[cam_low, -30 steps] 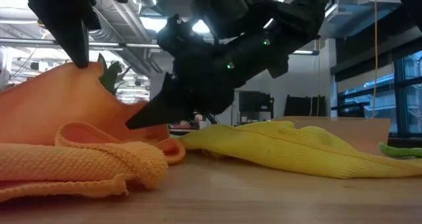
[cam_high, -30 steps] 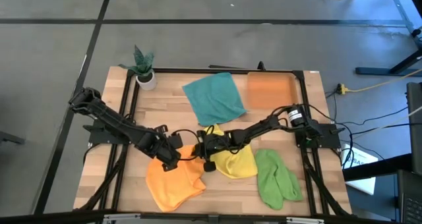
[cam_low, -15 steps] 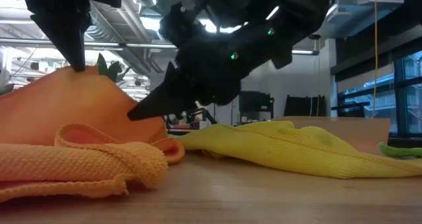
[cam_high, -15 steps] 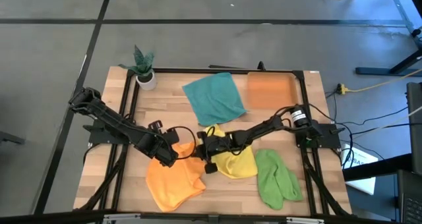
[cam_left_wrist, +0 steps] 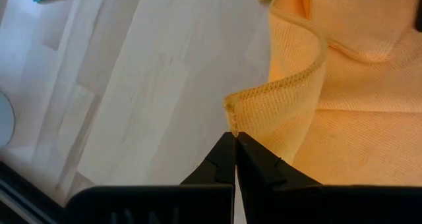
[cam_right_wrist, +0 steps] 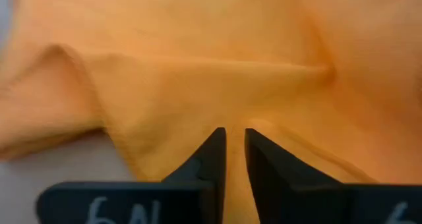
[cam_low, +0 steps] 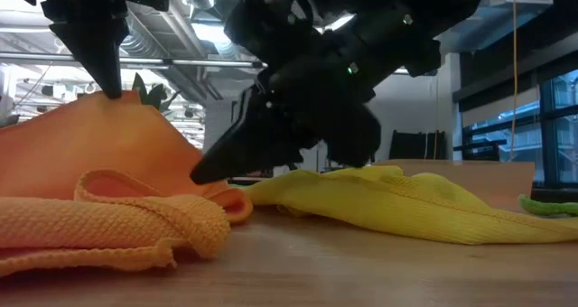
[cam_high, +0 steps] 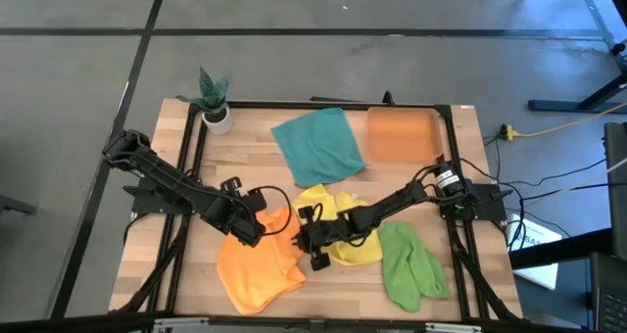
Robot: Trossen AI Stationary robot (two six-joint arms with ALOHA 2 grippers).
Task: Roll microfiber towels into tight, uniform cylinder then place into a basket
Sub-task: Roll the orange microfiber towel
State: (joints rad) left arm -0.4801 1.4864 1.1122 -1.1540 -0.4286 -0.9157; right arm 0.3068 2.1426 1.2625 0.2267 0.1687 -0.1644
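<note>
The orange towel (cam_high: 257, 266) lies crumpled at the near middle of the table, with one corner pulled up into a tent (cam_low: 99, 144). My left gripper (cam_high: 253, 235) is shut on that corner. My right gripper (cam_high: 300, 243) reaches across the yellow towel (cam_high: 345, 233), which lies flat on the table. Its fingers (cam_right_wrist: 214, 145) stand a narrow gap apart, right at the orange towel's right side (cam_right_wrist: 217, 72). The green towel (cam_high: 411, 264) lies near right and the teal towel (cam_high: 315, 145) far middle. The orange basket (cam_high: 402, 135) sits at the far right. My left gripper pinches the orange towel's hemmed corner (cam_left_wrist: 231, 113) between its two fingertips. It comes from above, pointing steeply down (cam_low: 107, 72). The corner is lifted clear and the cloth slopes down from it to the table, where the rest lies. Whether my right gripper touches the orange cloth I cannot tell.
A white pot with a green plant (cam_high: 216, 106) stands at the far left corner. A black frame rail (cam_high: 323, 105) borders the table. Bare wood (cam_high: 235, 166) shows left of the teal towel.
My right gripper has swung toward the table's near edge, passing over the yellow towel and staying low beside the orange towel's right side. The orange towel's lifted corner has stayed up in my left gripper.
</note>
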